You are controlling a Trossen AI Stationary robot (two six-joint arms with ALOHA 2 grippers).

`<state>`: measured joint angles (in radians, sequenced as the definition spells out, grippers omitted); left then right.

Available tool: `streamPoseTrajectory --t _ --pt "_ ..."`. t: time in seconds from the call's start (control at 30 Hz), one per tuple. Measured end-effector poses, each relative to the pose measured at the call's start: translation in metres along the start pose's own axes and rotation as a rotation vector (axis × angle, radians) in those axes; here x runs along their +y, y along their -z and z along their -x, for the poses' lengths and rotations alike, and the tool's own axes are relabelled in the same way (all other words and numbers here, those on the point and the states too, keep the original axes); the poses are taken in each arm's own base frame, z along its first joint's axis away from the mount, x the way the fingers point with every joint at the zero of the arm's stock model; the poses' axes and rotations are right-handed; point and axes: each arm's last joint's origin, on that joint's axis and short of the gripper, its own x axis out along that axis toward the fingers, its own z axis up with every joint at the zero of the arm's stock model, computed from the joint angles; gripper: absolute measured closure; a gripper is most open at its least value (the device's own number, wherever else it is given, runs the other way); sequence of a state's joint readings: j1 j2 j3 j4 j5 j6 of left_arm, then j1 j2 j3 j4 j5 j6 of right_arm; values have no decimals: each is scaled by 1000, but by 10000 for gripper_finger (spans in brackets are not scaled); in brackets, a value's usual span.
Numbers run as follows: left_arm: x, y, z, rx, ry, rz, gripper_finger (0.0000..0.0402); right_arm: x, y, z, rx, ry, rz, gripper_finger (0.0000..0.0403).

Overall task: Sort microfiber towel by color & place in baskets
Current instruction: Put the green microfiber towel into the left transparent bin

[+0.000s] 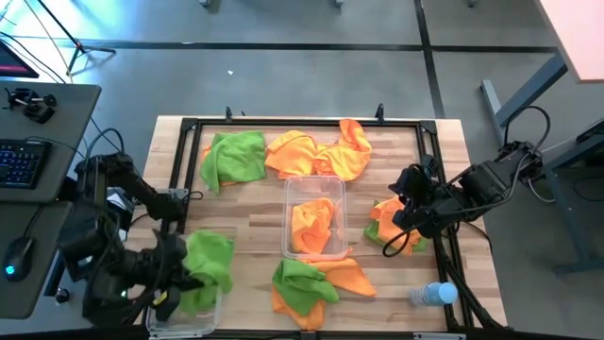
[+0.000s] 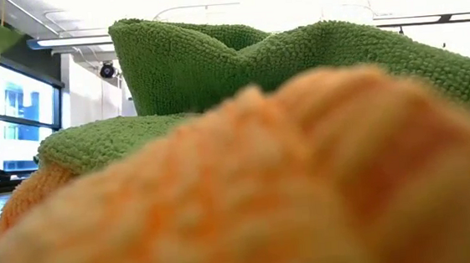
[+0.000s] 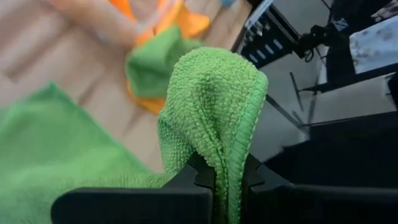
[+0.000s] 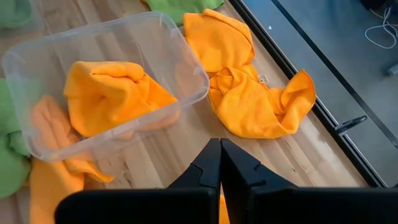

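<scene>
Hanging from the left tool (image 3: pixel 227 186), a green towel (image 3: pixel 214 106) is pinched by one fold between the two dark fingers, which are closed tight on the cloth. In the high view the rest of that towel (image 1: pixel 209 260) drapes over the near-left corner of the worktop (image 1: pixel 255 203), and the left tool (image 1: pixel 168 283) sits right at the rim of the clear basket (image 1: pixel 203 316) in that corner. That is the relation the coming move turns on, as I judge it: the basket lies directly below and just toward the near edge from the tool, so the towel needs only a short carry and a drop. How much of the cloth already lies inside the basket I cannot tell.

Out from there, the second clear basket (image 1: pixel 316 215) stands in the middle of the worktop, its long axis running from far edge to near edge, with an orange towel (image 4: pixel 112 93) inside it. The right tool (image 1: pixel 408 215) hovers just beside that basket on its right, fingers shut and holding nothing, above a mixed orange and green heap (image 1: pixel 387 227). So the left arm is plainly the nearer one for green, the right arm for orange.

Loose towels lie about: a green one (image 1: pixel 234 156) at the far left, orange ones (image 1: pixel 321 151) along the far edge, a green and orange pile (image 1: pixel 316 283) near the front. A water bottle (image 1: pixel 432 295) lies at the near right.
</scene>
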<state>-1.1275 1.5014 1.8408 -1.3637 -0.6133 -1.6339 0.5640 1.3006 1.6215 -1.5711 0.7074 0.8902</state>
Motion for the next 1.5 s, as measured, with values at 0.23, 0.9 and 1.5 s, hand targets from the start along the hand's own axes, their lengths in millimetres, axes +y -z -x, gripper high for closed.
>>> streamPoseTrajectory --t 0.23,0.9,1.5 --pt "-5 27 -1 64 -4 121 401 0 0 0 0 0 21 403" --pt "47 64 -59 43 -435 -329 401 0 -1 0 -20 18 35 403" --pt "94 113 -110 319 -516 -367 401 -1 -1 0 -37 28 -57 403"
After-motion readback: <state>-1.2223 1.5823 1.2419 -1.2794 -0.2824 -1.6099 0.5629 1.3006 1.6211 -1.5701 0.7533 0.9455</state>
